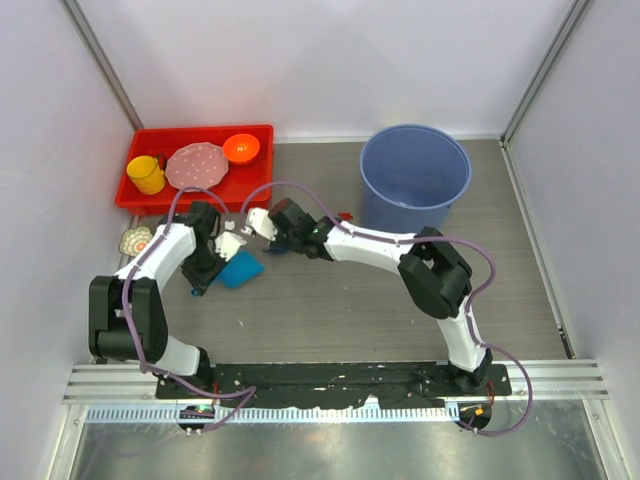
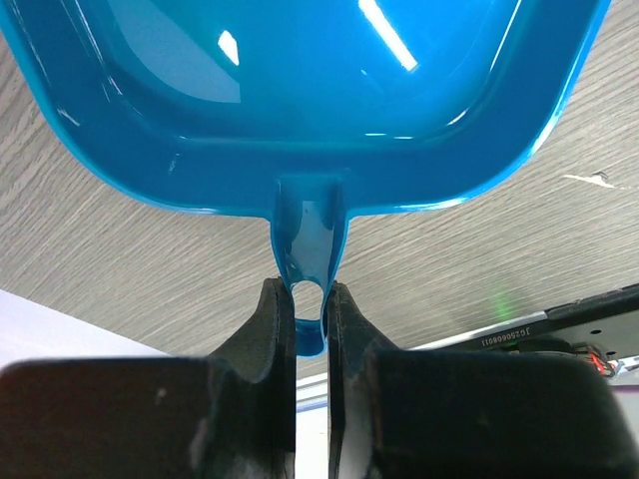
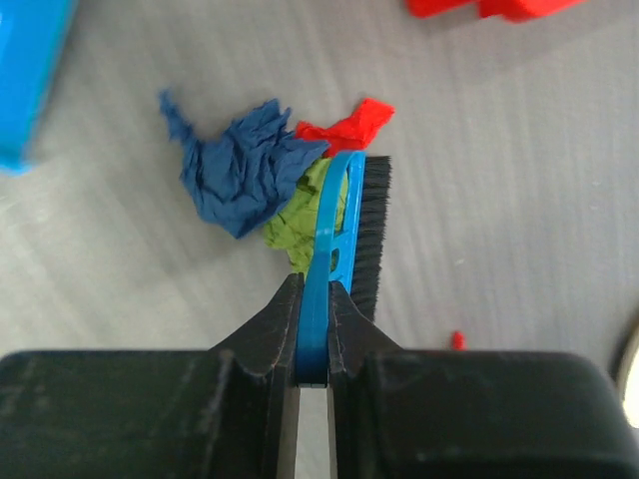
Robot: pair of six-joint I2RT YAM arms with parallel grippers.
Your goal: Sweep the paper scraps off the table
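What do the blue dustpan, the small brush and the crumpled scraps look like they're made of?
Glossy blue dustpan: moulded plastic by the look, with sharp light reflections on smooth curved walls. Small blue-handled brush: thin plastic handle, black bristles, probably synthetic. Dark blue, green and red crumpled scraps: matte paper, judging by creases and ragged edges.

Glossy blue plastic dustpan (image 2: 300,90), crumpled matt paper scraps (image 3: 250,170), matt wood-grain table (image 2: 120,269).

Plain white walls (image 1: 330,60), metal corner posts (image 1: 100,60)
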